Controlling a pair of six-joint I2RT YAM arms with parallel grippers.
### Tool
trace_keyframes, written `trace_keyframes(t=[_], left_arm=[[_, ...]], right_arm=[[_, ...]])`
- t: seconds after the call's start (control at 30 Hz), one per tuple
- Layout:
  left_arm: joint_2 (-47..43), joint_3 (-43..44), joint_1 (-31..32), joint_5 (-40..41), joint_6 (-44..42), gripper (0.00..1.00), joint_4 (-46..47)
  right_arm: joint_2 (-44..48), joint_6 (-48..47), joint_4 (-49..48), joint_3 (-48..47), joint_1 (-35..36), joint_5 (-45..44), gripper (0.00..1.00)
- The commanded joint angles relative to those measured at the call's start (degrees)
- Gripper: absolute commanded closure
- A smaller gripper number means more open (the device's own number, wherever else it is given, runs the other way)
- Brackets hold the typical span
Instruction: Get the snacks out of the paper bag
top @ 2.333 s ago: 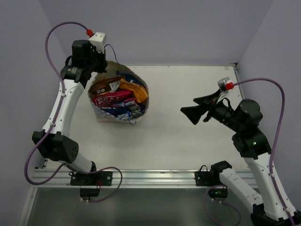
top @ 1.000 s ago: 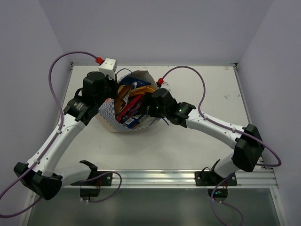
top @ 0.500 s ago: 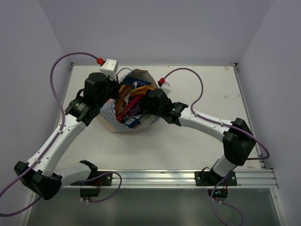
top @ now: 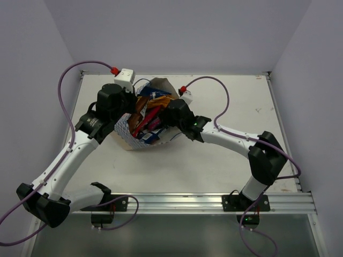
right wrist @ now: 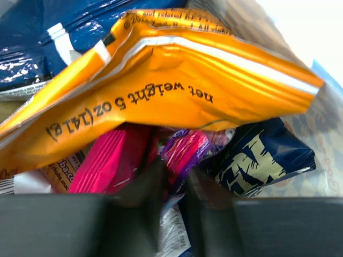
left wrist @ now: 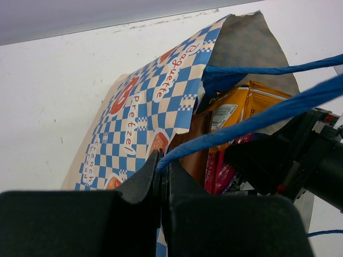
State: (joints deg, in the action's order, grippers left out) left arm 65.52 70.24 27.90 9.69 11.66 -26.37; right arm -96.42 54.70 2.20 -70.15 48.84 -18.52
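Left gripper (left wrist: pixel 162 166): my fingers are pressed together on the blue string handle (left wrist: pixel 257 115). Right gripper (right wrist: pixel 174 184): my fingers are blurred, a narrow gap apart, either side of the magenta candy packet (right wrist: pixel 182 152); I cannot tell whether it is gripped. Versus half a second ago, my right gripper sits slightly deeper in the paper bag (top: pixel 128 140); the bag is in the same place on the table (top: pixel 203 166). Count: one bag, at least six packets seen, orange-yellow packet (right wrist: pixel 177 80) uppermost. Lower bag contents hidden.
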Motion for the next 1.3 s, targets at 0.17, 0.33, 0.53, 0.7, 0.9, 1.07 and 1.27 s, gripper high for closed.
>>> trace_keyframes(t=[0.17,0.33,0.53,0.7,0.9,1.07,1.27], left_arm=[[-0.7,-0.9,0.6,1.7,1.9,1.00,1.8],[-0.7,-0.6,0.7,3.6,1.2,1.00,1.3],[-0.2,0.3,0.6,4.1,0.8,1.00,0.9],[0.0,0.4,0.7,3.8,0.8,1.00,0.7],[0.2,0.5,0.7,3.4,0.7,1.00,0.7],[0.4,0.1,0.6,3.6,0.6,1.00,0.7],[0.4,-0.3,0.7,3.5,0.5,1.00,0.8]], right_arm=[[8.5,-3.7,-2.4,1.8,-0.7,-0.1,1.00],[20.4,-10.6,-0.4,2.4,-0.8,3.6,1.00],[33.2,-17.2,3.3,2.2,-5.3,3.1,1.00],[38.2,-15.8,2.0,8.0,-19.8,8.5,1.00],[30.1,-16.8,-6.0,9.0,-33.9,20.2,1.00],[14.1,-15.6,-17.1,7.4,-40.0,34.1,1.00],[9.1,-13.9,-26.4,14.1,-42.6,40.2,0.99]])
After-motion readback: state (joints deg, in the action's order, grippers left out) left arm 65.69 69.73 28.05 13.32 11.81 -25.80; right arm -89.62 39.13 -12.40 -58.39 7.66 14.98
